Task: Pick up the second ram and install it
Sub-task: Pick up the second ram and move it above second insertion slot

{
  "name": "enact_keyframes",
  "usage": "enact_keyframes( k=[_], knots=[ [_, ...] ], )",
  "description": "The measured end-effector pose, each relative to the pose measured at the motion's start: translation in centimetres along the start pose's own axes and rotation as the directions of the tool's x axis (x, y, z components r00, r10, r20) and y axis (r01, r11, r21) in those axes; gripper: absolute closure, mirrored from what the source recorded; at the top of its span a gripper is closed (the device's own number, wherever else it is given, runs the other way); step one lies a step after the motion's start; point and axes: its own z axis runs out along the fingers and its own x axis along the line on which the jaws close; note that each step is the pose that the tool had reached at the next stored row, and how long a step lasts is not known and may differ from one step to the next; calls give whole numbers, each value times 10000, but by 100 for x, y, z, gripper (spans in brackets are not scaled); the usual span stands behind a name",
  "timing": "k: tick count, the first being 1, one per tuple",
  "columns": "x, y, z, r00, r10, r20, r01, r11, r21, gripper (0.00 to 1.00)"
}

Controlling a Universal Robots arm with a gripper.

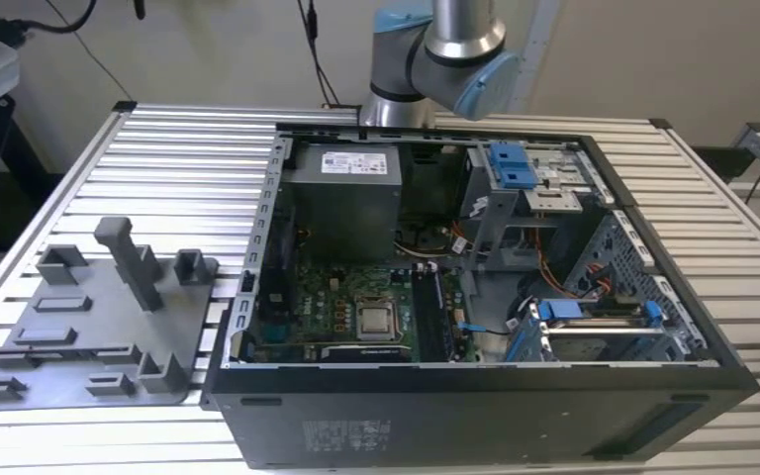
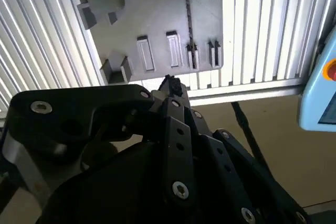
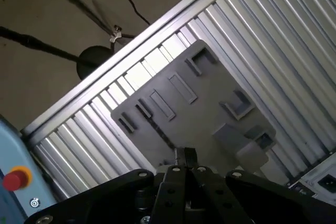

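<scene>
One gripper, fingertips pressed together and empty, hangs over one grey holder tray where one second ram stands on edge.

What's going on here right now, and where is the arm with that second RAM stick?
One robot arm is on the RAM job. Its gripper hangs low over the grey fixture tray, close to the second ram. That stick seems to stand on edge in one of the tray's slots, not yet lifted. The open computer case, with its green motherboard, sits beside the tray on the slatted table, toward the exterior view's right.
</scene>
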Motion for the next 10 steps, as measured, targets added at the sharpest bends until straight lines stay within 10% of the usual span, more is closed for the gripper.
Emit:
enact_keyframes(
  k=[10],
  knots=[
    [0, -1, 20, 9835, -1809, -95, 1809, 9835, -11, 89]
  ],
)
